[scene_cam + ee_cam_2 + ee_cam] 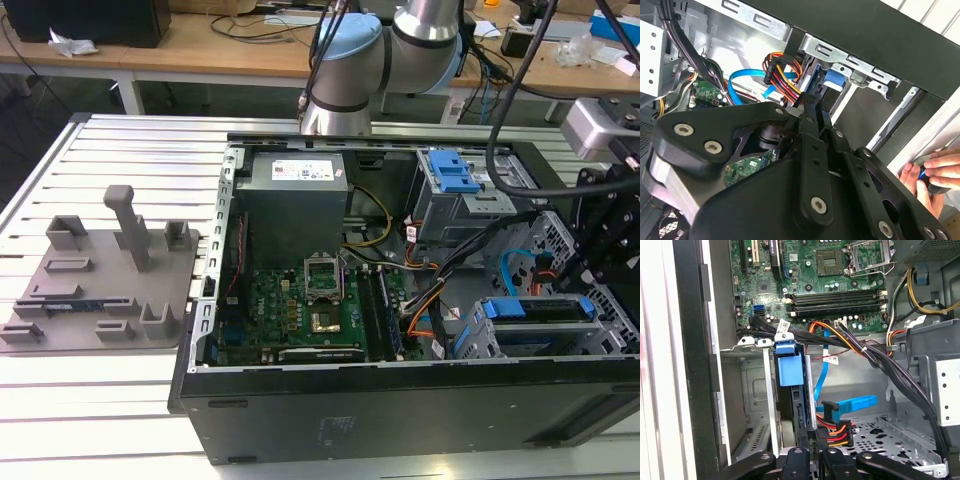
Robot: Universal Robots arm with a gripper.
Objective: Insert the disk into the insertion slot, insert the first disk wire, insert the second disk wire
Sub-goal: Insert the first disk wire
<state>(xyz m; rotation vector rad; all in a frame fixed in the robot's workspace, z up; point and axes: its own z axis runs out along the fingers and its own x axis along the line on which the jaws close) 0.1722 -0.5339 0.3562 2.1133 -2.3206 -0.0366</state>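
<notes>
The disk (530, 308) sits in its blue carrier inside the insertion slot (470, 338), at the exterior view's right of the motherboard (300, 300). The hand (814, 461) hovers at its edge beside the power plug (832, 426); it is pinching something. The drive looks dense, rigid and shock-sensitive, so it is best held by the carrier's plastic sides. The plug is best held by its hard body, not its springy wires.
</notes>
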